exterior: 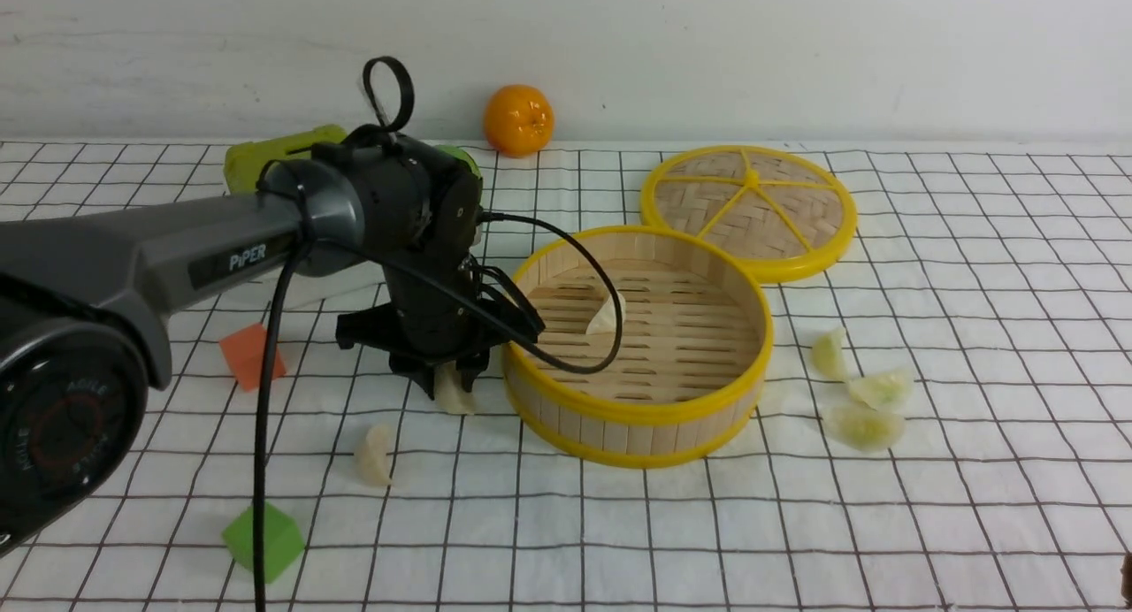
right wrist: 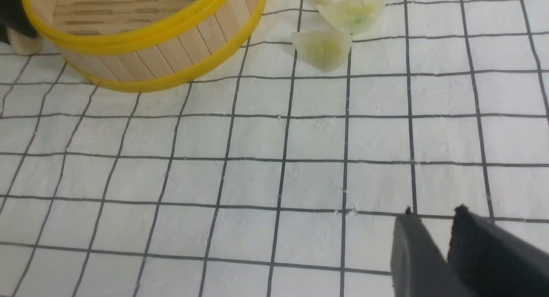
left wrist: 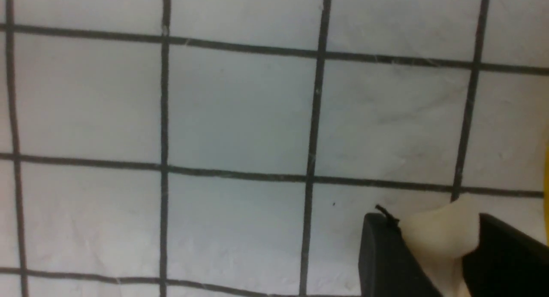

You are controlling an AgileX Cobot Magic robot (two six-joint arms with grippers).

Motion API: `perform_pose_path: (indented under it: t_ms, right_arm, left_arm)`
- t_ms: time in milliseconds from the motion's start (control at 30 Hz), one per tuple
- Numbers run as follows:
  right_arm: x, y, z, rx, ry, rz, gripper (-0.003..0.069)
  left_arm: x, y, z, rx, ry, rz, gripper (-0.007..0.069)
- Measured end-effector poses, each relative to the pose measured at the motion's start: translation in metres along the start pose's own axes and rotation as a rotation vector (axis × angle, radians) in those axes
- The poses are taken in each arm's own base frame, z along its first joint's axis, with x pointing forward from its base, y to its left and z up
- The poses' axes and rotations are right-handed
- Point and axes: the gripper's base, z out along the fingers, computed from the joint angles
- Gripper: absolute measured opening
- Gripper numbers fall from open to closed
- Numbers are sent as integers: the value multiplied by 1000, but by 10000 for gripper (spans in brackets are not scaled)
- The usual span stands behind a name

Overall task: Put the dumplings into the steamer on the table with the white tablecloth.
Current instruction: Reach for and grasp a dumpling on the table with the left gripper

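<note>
My left gripper (exterior: 451, 375) is down on the white grid-printed tablecloth (exterior: 973, 506), just beside the left wall of the round bamboo-slat steamer with yellow rims (exterior: 637, 410). Its two black fingers press either side of a cream-white crescent dumpling (left wrist: 437, 234), which fills the gap between them in the wrist view. I judge the grip is taken low so the soft piece cannot slip on the lift. The dumpling appears to rest on the cloth, not yet raised.

A second cream dumpling (exterior: 608, 314) lies on the slatted floor inside the steamer. A third cream dumpling (exterior: 375, 455) waits on the cloth nearer me. Three pale greenish dumplings (exterior: 882, 387) cluster to the right of the steamer, on the right gripper's side. The right gripper (right wrist: 434, 212) hovers over bare cloth with its fingers narrowly apart and empty. It sits well back, I think, so the two arms don't crowd each other.
</note>
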Motion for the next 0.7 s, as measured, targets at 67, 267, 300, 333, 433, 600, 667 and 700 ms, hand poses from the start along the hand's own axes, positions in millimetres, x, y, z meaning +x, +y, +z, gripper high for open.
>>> perform_pose_path:
  t_ms: [67,267,300,333,433,600,667,700]
  right_arm:
    - [0,0,0,0,0,0,136]
    - [0,0,0,0,0,0,139]
    - [0,0,0,0,0,0,139]
    - [0,0,0,0,1,0,139]
    - [0,0,0,0,1,0,139]
    - [0,0,0,0,-1,0,144]
    - [0,0,0,0,-1,1,146]
    - [0,0,0,0,-1,1,146]
  left_arm:
    - [0,1,0,-6,2,22,232]
    - [-2,5,-23,-42,20,103,217]
    - [-5,5,-32,-40,8,115,206]
    - [-9,5,-42,-33,-10,122,205]
    - [-20,0,-78,23,-60,128,205]
    - [-24,-29,-119,187,-94,214,205]
    - [-20,-45,-125,234,-101,248,205]
    - [-18,-52,-127,252,-104,263,205]
